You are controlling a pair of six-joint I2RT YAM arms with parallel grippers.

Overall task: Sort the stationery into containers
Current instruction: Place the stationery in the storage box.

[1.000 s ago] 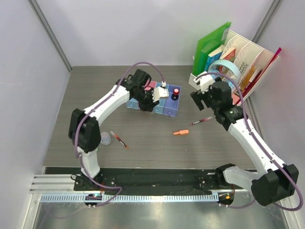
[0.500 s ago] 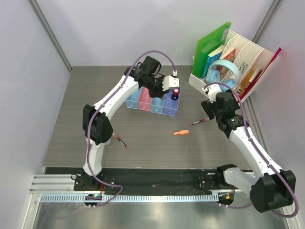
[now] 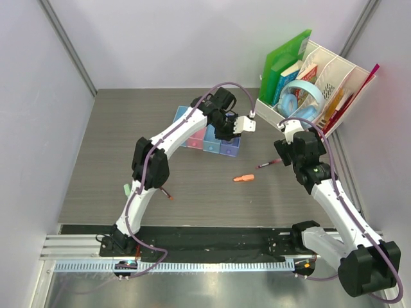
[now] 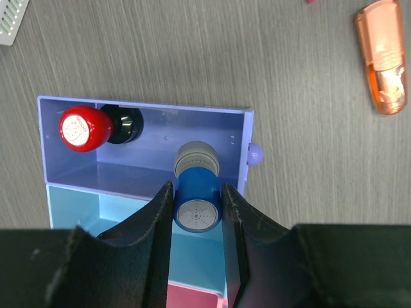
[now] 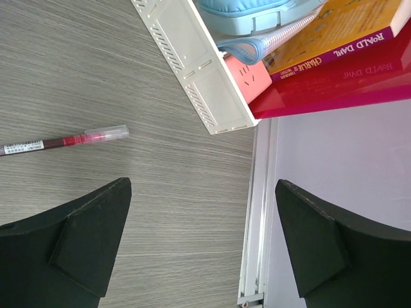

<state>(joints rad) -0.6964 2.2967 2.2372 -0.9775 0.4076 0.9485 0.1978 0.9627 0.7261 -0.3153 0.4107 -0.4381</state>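
L gripper swung rt, now over purple tray, clamped on blue stamp; drop pending. R gripper agape.

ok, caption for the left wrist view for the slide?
Left gripper holds a blue stamp over the purple-blue tray that contains a red-capped stamp; an orange piece lies on the table.

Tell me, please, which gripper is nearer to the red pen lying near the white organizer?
Right. The right gripper hangs open just beside the red pen; the left gripper is farther off, over the purple-blue tray, shut on a blue stamp.
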